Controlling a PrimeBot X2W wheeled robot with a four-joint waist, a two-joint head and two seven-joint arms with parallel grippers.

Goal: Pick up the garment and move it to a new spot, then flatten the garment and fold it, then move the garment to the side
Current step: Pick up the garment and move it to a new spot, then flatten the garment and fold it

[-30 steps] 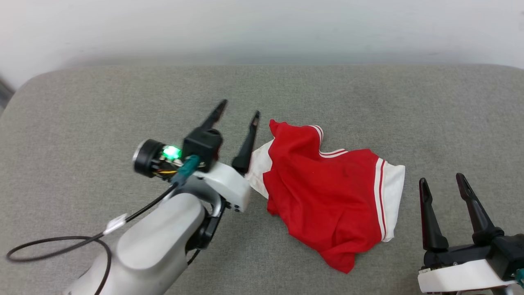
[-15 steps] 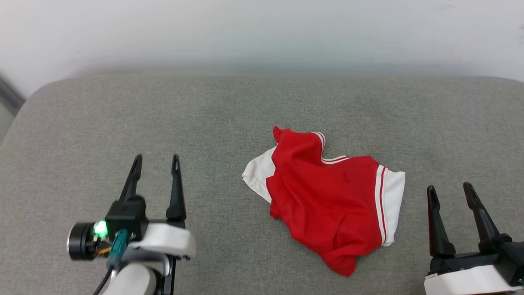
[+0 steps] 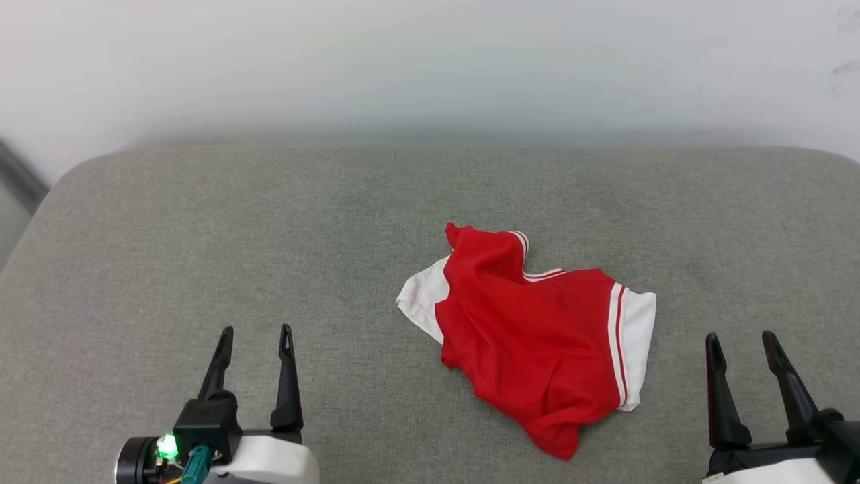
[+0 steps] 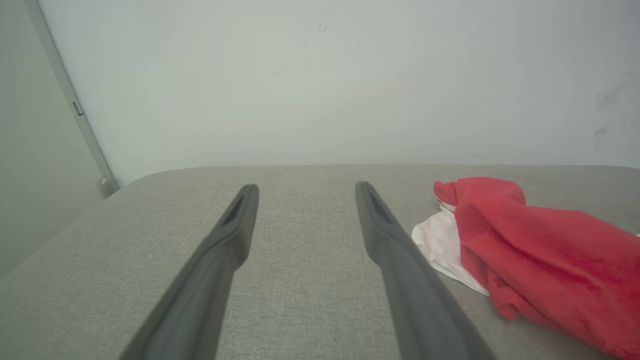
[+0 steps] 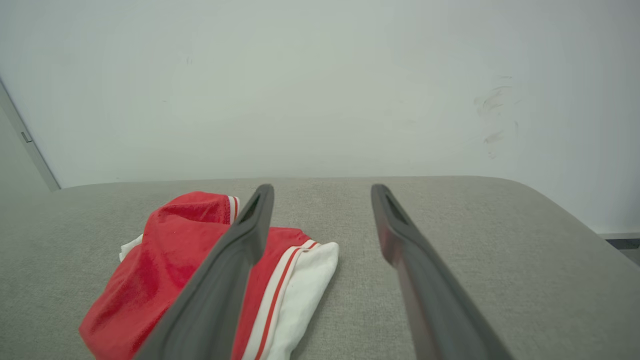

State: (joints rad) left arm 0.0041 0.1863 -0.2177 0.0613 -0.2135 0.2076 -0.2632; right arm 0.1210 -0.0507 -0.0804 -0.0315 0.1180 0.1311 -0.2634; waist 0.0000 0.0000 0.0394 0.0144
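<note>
On grey woven cushion [image 3: 201,235] | garment [image 3: 531,336] — crumpled red-white heap

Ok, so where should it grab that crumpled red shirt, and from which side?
Likely the white sleeve on the garment's right edge, with the right gripper coming in low from the right. That sleeve lies flat and exposed, nearest those open fingers; the red middle is bunched into folds.

Your head view cut left gripper [image 3: 256,329] and right gripper [image 3: 740,336] bodies at bottom edge. Garment [image 3: 537,336] lay crumpled; folds hid its underside from you. Right wrist view: own finger [image 5: 225,280] covered garment's middle. Left wrist view cropped its right part.
</note>
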